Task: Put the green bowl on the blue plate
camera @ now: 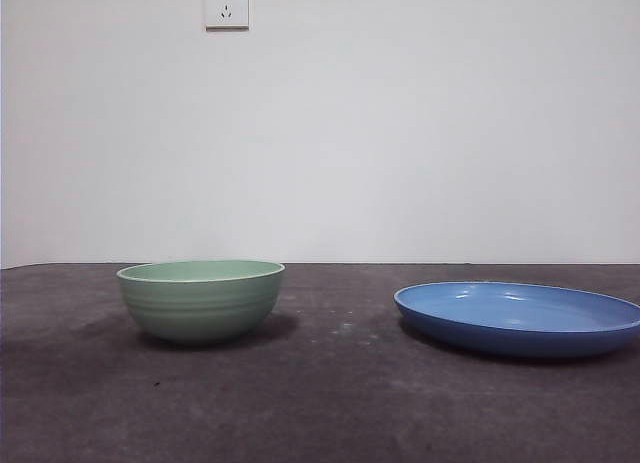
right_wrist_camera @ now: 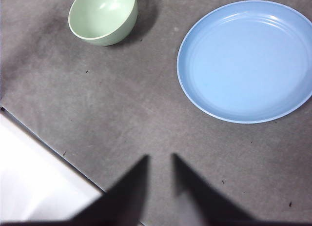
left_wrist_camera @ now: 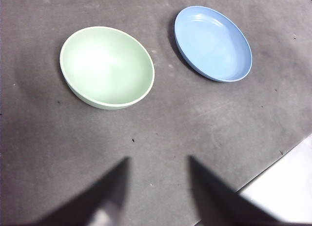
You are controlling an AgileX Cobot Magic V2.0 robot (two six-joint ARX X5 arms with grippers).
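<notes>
The green bowl [camera: 201, 299] stands upright and empty on the dark table, left of centre. To its right, a clear gap away, lies the blue plate [camera: 520, 318], also empty. Neither arm shows in the front view. My left gripper [left_wrist_camera: 158, 162] hangs open above the table, well short of the green bowl [left_wrist_camera: 107, 66] and the blue plate [left_wrist_camera: 213, 43]. My right gripper [right_wrist_camera: 161, 160] hovers with its jaws a narrow gap apart, holding nothing, short of the blue plate [right_wrist_camera: 246, 60], with the green bowl [right_wrist_camera: 103, 16] farther off.
A dark grey mat [camera: 330, 403] covers the table. Its edge and a white surface [right_wrist_camera: 34, 177] show close beside the right gripper, and a white strip [left_wrist_camera: 287, 187] beside the left one. A white wall with a socket [camera: 226, 5] stands behind.
</notes>
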